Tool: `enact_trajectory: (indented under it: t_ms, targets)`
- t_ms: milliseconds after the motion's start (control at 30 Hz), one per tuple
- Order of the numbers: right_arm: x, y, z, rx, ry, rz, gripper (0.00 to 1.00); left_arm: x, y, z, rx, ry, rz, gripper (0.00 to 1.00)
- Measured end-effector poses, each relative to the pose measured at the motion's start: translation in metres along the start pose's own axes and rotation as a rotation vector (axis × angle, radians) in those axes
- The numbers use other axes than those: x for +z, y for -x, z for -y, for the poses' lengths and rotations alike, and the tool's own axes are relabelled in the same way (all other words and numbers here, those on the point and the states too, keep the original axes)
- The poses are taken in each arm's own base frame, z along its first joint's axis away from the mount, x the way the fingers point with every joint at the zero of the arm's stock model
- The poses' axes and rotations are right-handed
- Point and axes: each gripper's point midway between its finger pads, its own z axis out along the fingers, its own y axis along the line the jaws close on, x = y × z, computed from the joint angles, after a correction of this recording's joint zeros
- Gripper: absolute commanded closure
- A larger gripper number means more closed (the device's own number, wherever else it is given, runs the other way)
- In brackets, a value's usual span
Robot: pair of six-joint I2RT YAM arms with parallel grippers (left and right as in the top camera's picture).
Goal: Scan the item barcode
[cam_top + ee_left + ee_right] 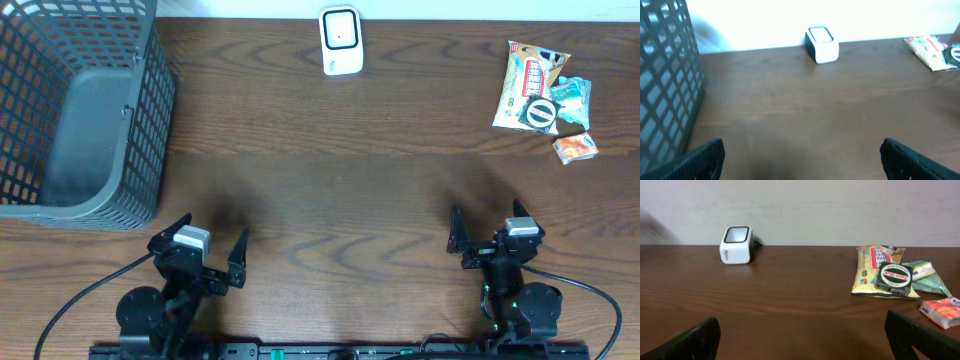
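desk (330,190): your arms sit at its near edge | basket (80,110): left end | snack bag (530,75): far right, well apart from scanner (341,41) at back centre | tin (543,112): lying on the bag | left pincer (212,228) and right pincer (487,212): both released, empty | risk: you could snag the tin along with the bag, or show the barcode facing away.

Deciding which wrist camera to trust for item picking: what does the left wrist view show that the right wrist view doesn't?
Left wrist only: the grey plastic mesh basket, at its left edge. Right wrist only: the small orange-and-white packet and the crumpled green packet. Both: the white box-shaped barcode scanner, the yellow printed snack pouch and the dark wooden table; the black square tin with a round label is cut off at the left wrist view's edge.
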Motion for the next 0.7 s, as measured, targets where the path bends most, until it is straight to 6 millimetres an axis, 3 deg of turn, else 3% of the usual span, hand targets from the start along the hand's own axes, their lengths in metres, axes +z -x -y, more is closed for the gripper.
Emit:
enact_trajectory:
  t_ms: [200, 533, 700]
  targets:
    - [0.0, 0.0, 0.0, 0.0, 0.0, 0.0, 0.01, 0.013, 0.011, -0.004, 0.035, 0.001, 0.12, 0.02]
    - [0.0, 0.0, 0.0, 0.0, 0.0, 0.0, 0.01, 0.028, 0.006, -0.009, 0.065, 0.006, 0.237, 0.02]
    - [0.0, 0.0, 0.0, 0.0, 0.0, 0.0, 0.01, 0.03, 0.003, -0.021, -0.005, 0.064, 0.244, 0.02]
